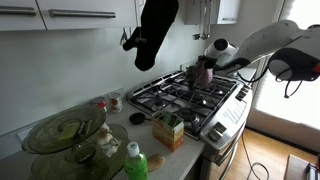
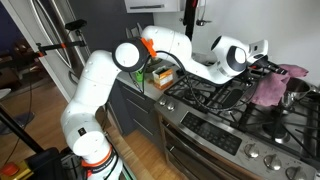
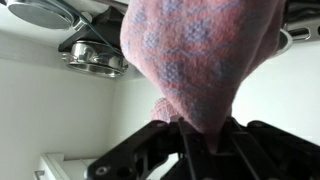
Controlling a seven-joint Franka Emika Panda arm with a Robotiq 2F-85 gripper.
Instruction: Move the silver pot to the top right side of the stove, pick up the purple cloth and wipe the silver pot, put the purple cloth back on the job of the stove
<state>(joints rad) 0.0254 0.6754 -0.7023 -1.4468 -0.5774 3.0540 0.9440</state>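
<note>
In an exterior view, right of centre, the end effector (image 1: 205, 64) is clamped on the purple cloth (image 1: 203, 76) over the stove (image 1: 185, 100). In an exterior view, the cloth hangs just beside the silver pot (image 2: 303, 93), cut off at the right edge. I'd lower and sweep fabric round its wall. Wrist view: cloth fills the centre. Steel pots (image 3: 95, 55) sit upper left, and I can't tell which is which.

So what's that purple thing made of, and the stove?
The purple cloth looks like soft woven fabric, matte: it hangs limp and shows a checked weave. The stove seems to be stainless steel, gleaming grey, with dull black grates, probably cast iron.
</note>
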